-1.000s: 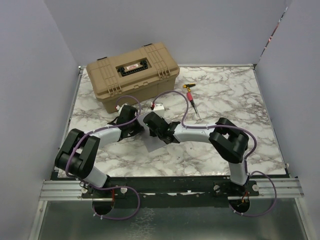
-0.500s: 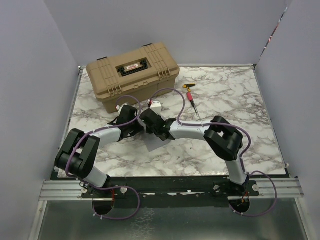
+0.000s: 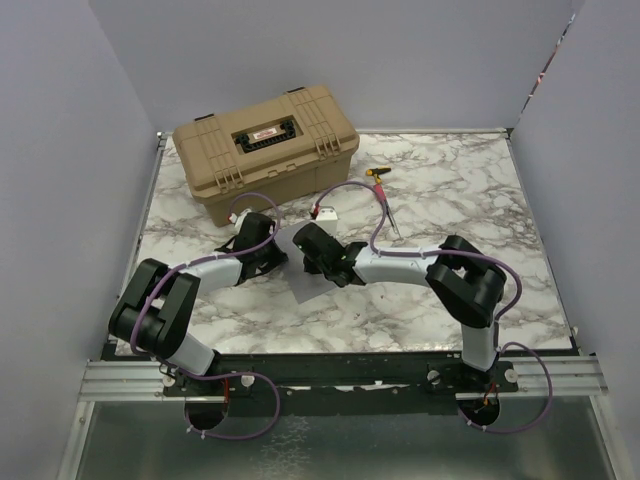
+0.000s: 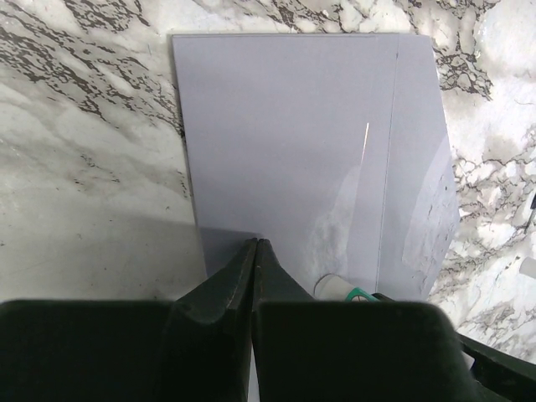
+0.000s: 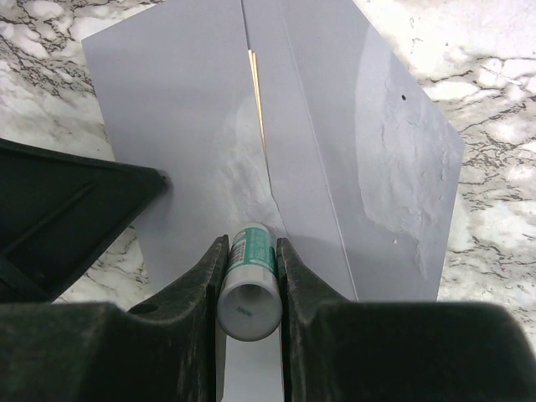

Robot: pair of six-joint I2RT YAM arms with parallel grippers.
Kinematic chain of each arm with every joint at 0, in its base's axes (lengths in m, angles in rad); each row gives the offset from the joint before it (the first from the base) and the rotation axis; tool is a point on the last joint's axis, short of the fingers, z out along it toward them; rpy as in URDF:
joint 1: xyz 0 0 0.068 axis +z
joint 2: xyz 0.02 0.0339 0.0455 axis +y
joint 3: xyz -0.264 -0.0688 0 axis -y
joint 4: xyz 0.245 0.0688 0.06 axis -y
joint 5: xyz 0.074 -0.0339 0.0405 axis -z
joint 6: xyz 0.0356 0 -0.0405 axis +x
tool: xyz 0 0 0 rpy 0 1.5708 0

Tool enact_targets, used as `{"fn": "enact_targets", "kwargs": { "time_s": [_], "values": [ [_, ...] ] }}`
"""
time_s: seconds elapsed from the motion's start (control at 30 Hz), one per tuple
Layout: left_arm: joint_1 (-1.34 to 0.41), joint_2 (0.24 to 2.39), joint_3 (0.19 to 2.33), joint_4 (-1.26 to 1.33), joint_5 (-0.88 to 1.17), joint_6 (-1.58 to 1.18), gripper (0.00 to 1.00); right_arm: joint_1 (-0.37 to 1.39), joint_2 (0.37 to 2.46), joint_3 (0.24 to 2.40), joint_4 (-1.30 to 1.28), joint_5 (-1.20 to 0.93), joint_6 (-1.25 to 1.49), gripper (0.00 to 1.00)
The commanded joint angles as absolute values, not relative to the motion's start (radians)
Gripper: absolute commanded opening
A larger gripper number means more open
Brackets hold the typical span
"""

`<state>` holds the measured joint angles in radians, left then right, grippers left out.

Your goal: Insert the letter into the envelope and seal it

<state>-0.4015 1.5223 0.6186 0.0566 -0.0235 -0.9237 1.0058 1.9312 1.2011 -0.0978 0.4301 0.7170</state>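
The grey-lilac envelope (image 4: 285, 126) (image 5: 167, 100) (image 3: 300, 285) lies flat on the marble table between both wrists. Its flap (image 5: 377, 151) is spread open to the right and shows glossy wet patches. A thin tan sliver of the letter (image 5: 254, 79) (image 4: 366, 138) peeks out at the envelope's mouth; the rest is hidden inside. My left gripper (image 4: 256, 243) (image 3: 268, 250) is shut, its tips resting on the envelope's near edge. My right gripper (image 5: 251, 244) (image 3: 312, 248) is shut on a white and green glue stick (image 5: 251, 268) (image 4: 339, 287), whose tip touches the envelope by the flap fold.
A tan hard case (image 3: 265, 150) stands at the back left of the table. A red and yellow screwdriver (image 3: 385, 200) lies right of it. Grey walls close in on both sides.
The right gripper slid left with the glue stick, then back to the right. The left jaws are shut; the left arm stayed put.
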Motion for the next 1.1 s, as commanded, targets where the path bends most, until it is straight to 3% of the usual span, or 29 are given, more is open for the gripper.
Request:
{"fn": "enact_targets", "kwargs": {
  "time_s": [0.0,0.5,0.87,1.07],
  "values": [
    [-0.399,1.569,0.552,-0.121,-0.127,-0.897,0.03,1.0,1.945,1.181,-0.173,0.395,0.706,0.0],
    [-0.4,1.595,0.555,-0.097,-0.08,-0.838,0.03,0.947,2.096,1.371,-0.131,0.402,0.698,0.0],
    [-0.401,1.595,0.56,-0.086,-0.083,-0.84,0.03,0.948,2.062,1.297,-0.041,0.278,0.63,0.0],
    [-0.4,1.585,0.554,-0.086,-0.093,-0.84,0.02,0.948,2.132,1.394,-0.093,0.331,0.661,0.0]
  ]
}}
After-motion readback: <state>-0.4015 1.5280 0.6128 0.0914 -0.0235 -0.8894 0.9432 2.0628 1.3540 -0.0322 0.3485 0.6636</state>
